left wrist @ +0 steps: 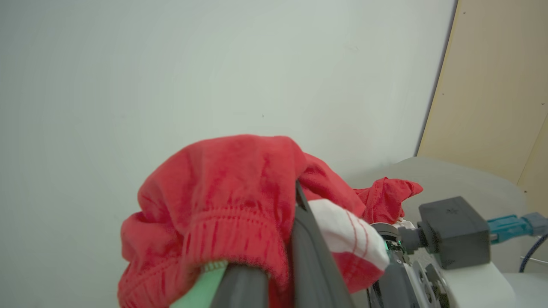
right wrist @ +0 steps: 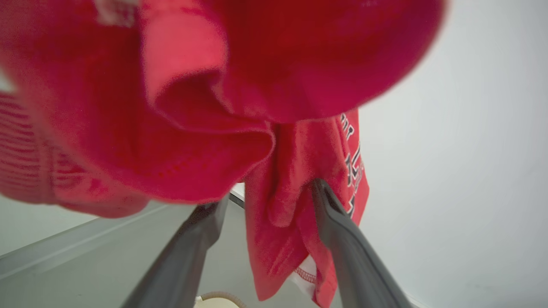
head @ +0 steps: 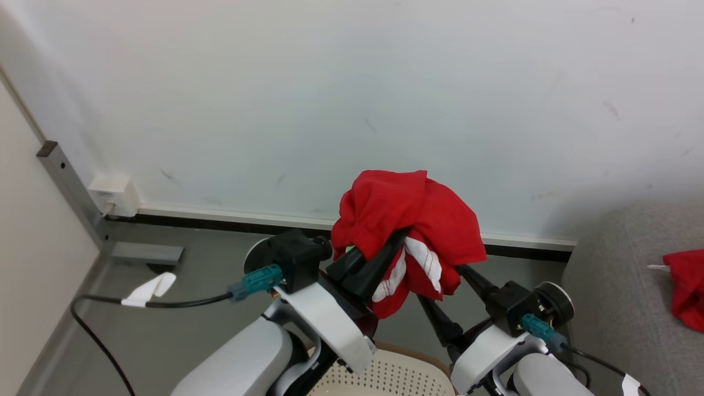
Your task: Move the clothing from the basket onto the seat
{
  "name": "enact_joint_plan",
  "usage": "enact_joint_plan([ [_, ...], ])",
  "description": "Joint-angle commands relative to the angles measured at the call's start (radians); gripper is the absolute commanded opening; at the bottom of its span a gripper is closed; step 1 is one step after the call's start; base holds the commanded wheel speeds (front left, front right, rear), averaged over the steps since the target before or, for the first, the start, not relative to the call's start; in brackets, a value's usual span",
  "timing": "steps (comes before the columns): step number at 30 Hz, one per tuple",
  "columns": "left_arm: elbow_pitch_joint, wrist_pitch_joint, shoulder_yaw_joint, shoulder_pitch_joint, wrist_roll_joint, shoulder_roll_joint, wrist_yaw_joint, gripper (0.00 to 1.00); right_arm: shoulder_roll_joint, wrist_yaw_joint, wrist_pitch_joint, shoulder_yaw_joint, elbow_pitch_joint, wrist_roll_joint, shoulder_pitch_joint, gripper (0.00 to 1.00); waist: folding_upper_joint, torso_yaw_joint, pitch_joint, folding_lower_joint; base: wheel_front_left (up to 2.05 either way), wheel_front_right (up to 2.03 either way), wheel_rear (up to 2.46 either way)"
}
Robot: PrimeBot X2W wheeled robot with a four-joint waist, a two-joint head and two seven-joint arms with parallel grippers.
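- The left gripper [head: 393,245] is clamped tight on a bunched red garment [head: 410,217]. It holds the garment up in front of a pale wall [head: 330,82], above the basket [head: 410,351] and to the left of the seat [head: 616,286].
- The right gripper [right wrist: 269,192] has its two dark fingers spread apart. A fold of the garment hangs between them, brushing one finger but not pinched.
- The garment is soft knit cloth in bright red, with a ribbed band, a white striped panel and dark block lettering.
- It looks light and limp, likely to sag and swing, and it cannot break. A shallow pinch might slip, and loose folds could catch on the open fingers. The thick gathered bunch or the ribbed band seems the surest place to hold it.
- The basket is cream plastic dotted with small holes, with a brown rim.
- The seat is light grey woven upholstery with a rounded edge. A second garment [head: 685,289], also red, lies on it.
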Motion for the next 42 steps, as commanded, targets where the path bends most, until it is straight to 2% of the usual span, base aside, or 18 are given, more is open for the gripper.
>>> enact_joint_plan([
  [1,-0.008,0.004,-0.005,-0.002,0.003,0.0,-0.005,0.0,0.002,-0.002,0.001,-0.019,0.013,-0.018,-0.019,1.0,0.0,0.025,-0.001,0.0,0.0,0.0,0.0],
  [7,-0.014,0.019,-0.033,0.012,-0.005,-0.016,-0.014,0.0,0.011,-0.002,0.001,-0.06,0.047,-0.041,-0.044,1.0,0.0,0.071,0.0,0.0,0.0,0.0,0.0],
  [12,-0.015,0.023,-0.049,0.017,-0.009,-0.021,-0.017,0.0,0.011,-0.002,0.001,-0.051,0.04,-0.011,-0.062,1.0,0.0,0.095,0.001,0.0,0.0,0.0,0.0],
  [13,-0.014,0.023,-0.05,0.017,-0.01,-0.021,-0.017,0.0,0.011,-0.002,0.001,-0.048,0.039,-0.004,-0.065,0.96,0.0,0.098,0.001,0.0,0.0,0.0,0.0],
  [14,-0.013,0.024,-0.051,0.017,-0.011,-0.022,-0.017,0.0,0.011,-0.002,0.001,-0.044,0.039,0.001,-0.068,0.46,0.0,0.1,0.001,0.0,0.0,0.0,0.0],
  [15,-0.013,0.024,-0.051,0.018,-0.012,-0.021,-0.016,0.0,0.011,-0.002,0.001,-0.042,0.039,0.005,-0.071,0.16,0.0,0.102,0.002,0.0,0.0,0.0,0.0],
  [16,-0.012,0.024,-0.052,0.018,-0.013,-0.021,-0.015,0.0,0.011,-0.002,0.001,-0.038,0.04,0.008,-0.072,0.0,0.0,0.103,0.001,0.0,0.0,0.0,0.0],
  [29,0.035,0.015,-0.026,0.038,-0.035,-0.001,0.014,0.0,0.011,-0.002,0.001,-0.03,0.005,0.087,-0.041,0.0,0.0,0.065,0.005,0.0,0.0,0.0,0.0],
  [30,0.042,0.021,-0.026,0.04,-0.04,0.001,0.016,0.42,0.011,-0.002,0.001,-0.035,0.0,0.1,-0.036,0.0,0.0,0.061,0.006,0.0,0.0,0.0,0.0],
  [31,0.048,0.021,-0.027,0.04,-0.042,0.002,0.016,0.79,0.011,-0.002,0.001,-0.041,-0.004,0.111,-0.033,0.0,0.0,0.056,0.007,0.0,0.0,0.0,0.0],
  [32,0.053,0.024,-0.027,0.042,-0.046,0.003,0.017,1.0,0.01,-0.002,0.001,-0.047,-0.006,0.112,-0.034,0.0,0.0,0.05,0.009,0.0,0.0,0.0,0.0],
  [42,0.053,0.015,-0.03,0.045,-0.042,0.016,0.019,1.0,0.005,-0.002,0.001,-0.149,-0.064,0.251,-0.006,0.0,0.0,-0.034,0.029,0.0,0.0,0.0,0.0],
])
